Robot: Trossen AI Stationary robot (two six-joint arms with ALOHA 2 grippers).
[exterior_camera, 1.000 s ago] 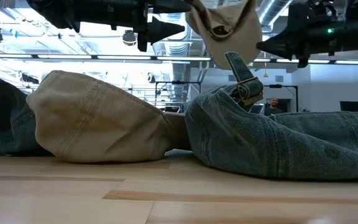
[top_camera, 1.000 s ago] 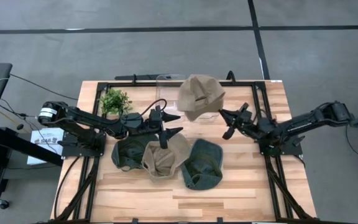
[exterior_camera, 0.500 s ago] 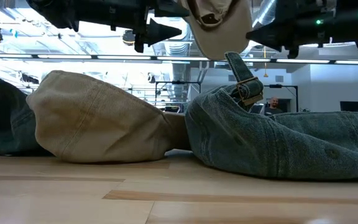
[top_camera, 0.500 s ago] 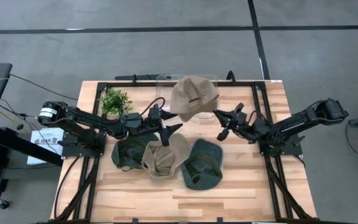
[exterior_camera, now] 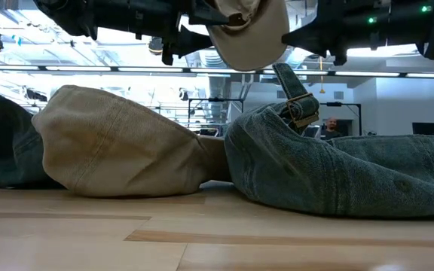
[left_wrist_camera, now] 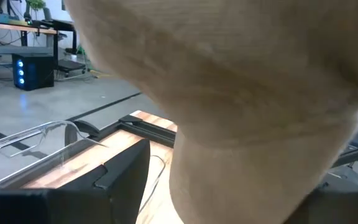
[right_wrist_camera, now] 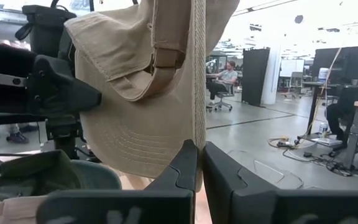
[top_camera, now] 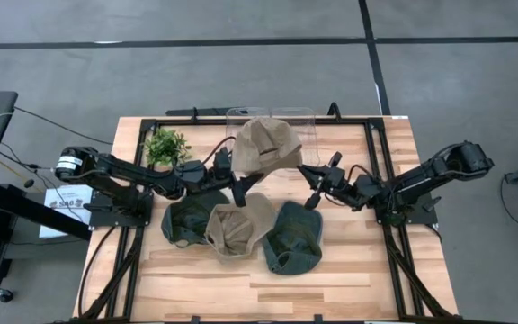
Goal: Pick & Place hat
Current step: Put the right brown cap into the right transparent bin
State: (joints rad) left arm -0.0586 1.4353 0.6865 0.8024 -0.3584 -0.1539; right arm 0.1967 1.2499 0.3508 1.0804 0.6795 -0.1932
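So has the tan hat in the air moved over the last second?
Yes. The tan hat shifted toward the small plant, carried along by the right gripper.

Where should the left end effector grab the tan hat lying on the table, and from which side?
Take the tan hat on the table by its upturned rim nearest the left end effector, coming straight down. It lies opening-up between two green hats, so the sides are crowded. The left end effector looks occupied with the raised tan hat, also pinched by the right end effector.
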